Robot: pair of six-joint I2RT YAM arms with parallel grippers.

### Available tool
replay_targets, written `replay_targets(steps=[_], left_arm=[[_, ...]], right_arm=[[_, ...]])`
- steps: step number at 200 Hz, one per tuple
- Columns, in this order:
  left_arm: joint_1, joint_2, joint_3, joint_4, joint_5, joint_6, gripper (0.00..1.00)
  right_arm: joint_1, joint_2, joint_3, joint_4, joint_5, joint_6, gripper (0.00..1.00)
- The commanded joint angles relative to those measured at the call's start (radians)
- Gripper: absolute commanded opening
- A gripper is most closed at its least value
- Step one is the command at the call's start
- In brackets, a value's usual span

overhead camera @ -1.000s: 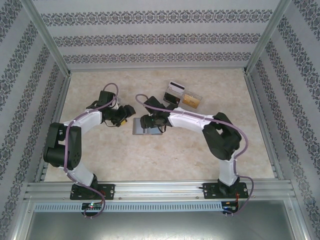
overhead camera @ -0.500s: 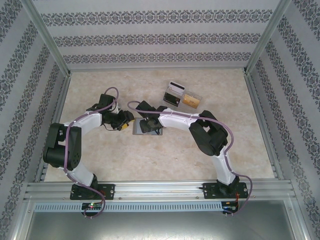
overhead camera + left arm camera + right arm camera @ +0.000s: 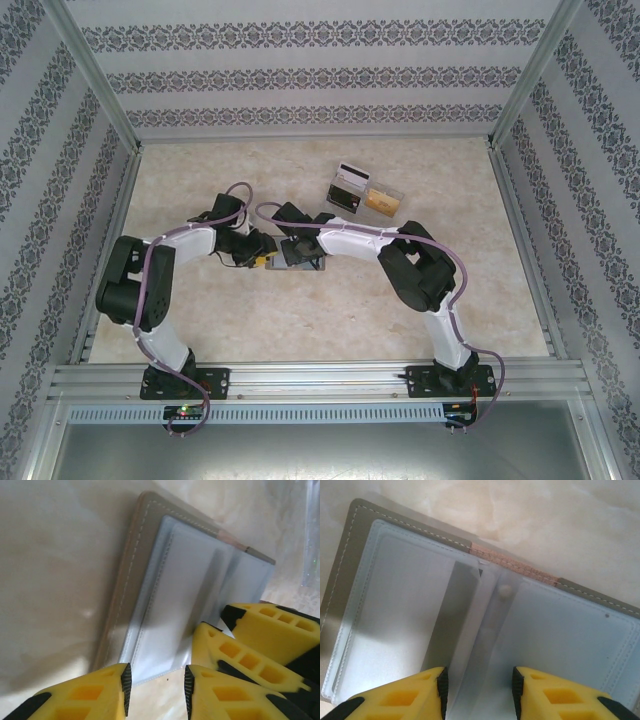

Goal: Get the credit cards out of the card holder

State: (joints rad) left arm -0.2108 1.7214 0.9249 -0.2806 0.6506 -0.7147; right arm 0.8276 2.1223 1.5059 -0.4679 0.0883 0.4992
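Left fingers (image 3: 85,695) we see parted at the edge of the open card holder (image 3: 150,590), right fingers (image 3: 400,700) parted astride its middle sleeve

The card holder (image 3: 395,610) lies opened flat on the bench (image 3: 300,330), grey stitched cover underneath. Its pale translucent sleeves face up on both sides of the centre crease. Beyond it to the right lie three credit cards (image 3: 347,196), close together: one white with a dark stripe, one dark, one gold.
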Motion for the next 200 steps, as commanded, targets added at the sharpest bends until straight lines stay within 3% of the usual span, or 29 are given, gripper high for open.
replay_targets(steps=[1, 97, 153, 200], left_arm=[[-0.016, 0.030, 0.038, 0.011, -0.003, 0.009, 0.36], [-0.036, 0.063, 0.066, -0.042, -0.062, 0.036, 0.38], [-0.040, 0.079, 0.065, -0.019, 0.001, 0.062, 0.39], [-0.045, 0.102, 0.065, -0.021, -0.009, 0.071, 0.40]], right_arm=[[-0.017, 0.023, -0.044, -0.015, -0.025, 0.017, 0.40], [-0.031, 0.012, -0.070, 0.011, -0.059, 0.030, 0.38], [-0.039, 0.003, -0.088, 0.032, -0.087, 0.038, 0.37], [-0.046, -0.005, -0.100, 0.043, -0.102, 0.049, 0.37]])
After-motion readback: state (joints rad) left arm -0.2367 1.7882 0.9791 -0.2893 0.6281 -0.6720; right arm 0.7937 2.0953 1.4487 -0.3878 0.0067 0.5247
